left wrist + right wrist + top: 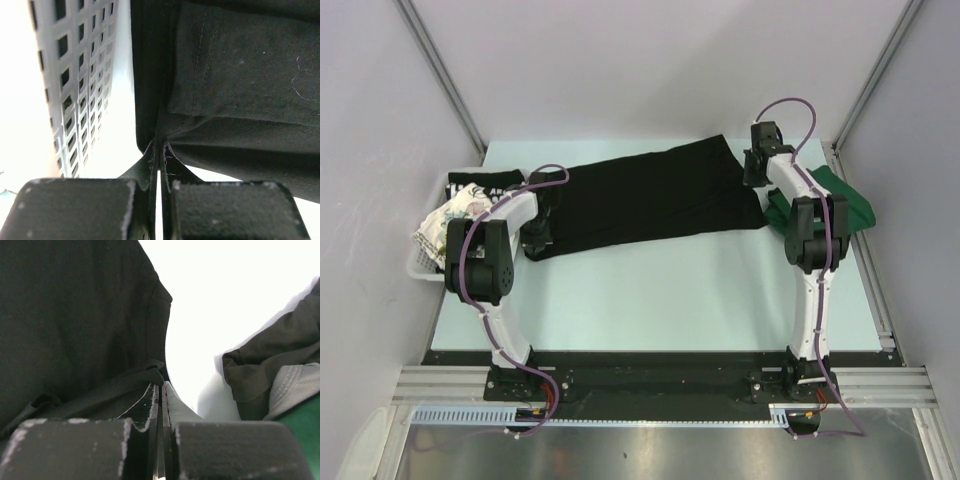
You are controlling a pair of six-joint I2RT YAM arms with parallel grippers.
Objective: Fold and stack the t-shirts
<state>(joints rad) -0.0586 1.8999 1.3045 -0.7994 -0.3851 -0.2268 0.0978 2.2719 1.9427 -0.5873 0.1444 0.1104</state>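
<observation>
Left gripper up close: pads clamped tight w/ a pinch of the black shirt caught between them, and the basket wall is just to its left. Right gripper, same story: fingers squeezed shut on the shirt's hem at the other end.

From above, the black shirt lies in a long band across the far half of the table, strung between the two arms. Its right end is near the green shirt, which sits crumpled by the right edge. The lettered shirt and floral shirt are in the basket, so nothing's stacked yet.

My read: early days, 1st shirt, mid-fold or squaring up w/ both ends gripped.

Next move prob has the right gripper opening, letting go of the shirt and moving away. Then bring one edge over onto the other. Watch the left end, it could snag on the basket.
</observation>
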